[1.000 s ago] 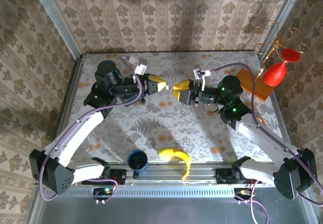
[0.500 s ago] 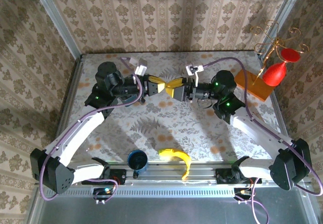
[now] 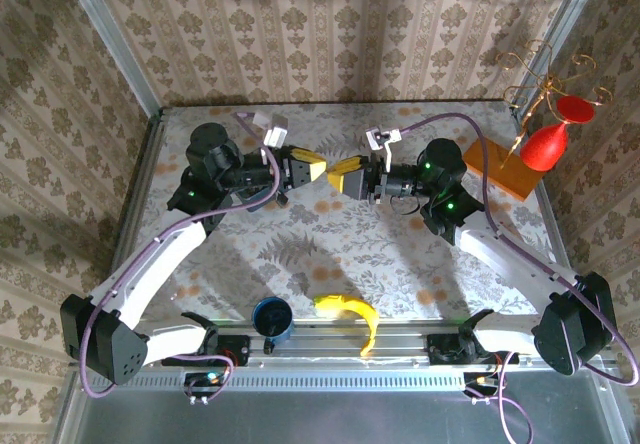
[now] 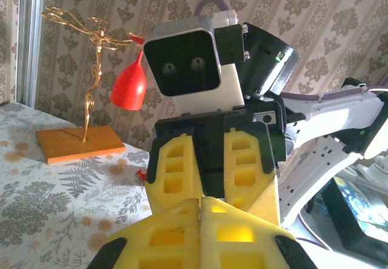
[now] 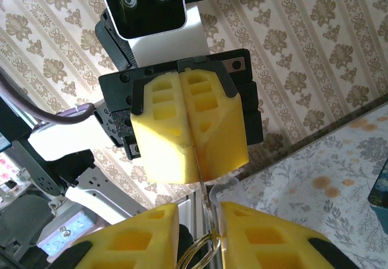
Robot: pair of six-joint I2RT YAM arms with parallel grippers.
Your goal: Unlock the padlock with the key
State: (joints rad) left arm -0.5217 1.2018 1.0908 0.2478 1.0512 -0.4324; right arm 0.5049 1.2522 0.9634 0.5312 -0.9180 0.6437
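The padlock cannot be made out. Two grippers meet tip to tip above the table (image 3: 300, 254). The left gripper (image 3: 317, 167) has its yellow pads pressed together on one thin metal strip (image 5: 197, 171), which pokes from their seam toward the right gripper (image 5: 200, 235). That gripper's pads stand slightly apart, with one gold wire ring (image 5: 206, 245) in the gap; whether they touch it I cannot tell.

Behind the right gripper, beside its arm, stands one orange base (image 3: 500, 169) carrying one gold wire stand (image 4: 91, 69) and one red goblet (image 3: 546, 147). One blue painted tin (image 4: 361, 214) lies beneath the left arm. Well nearer the arm bases lie one blue cup (image 3: 271, 317) and one banana (image 3: 352, 314).
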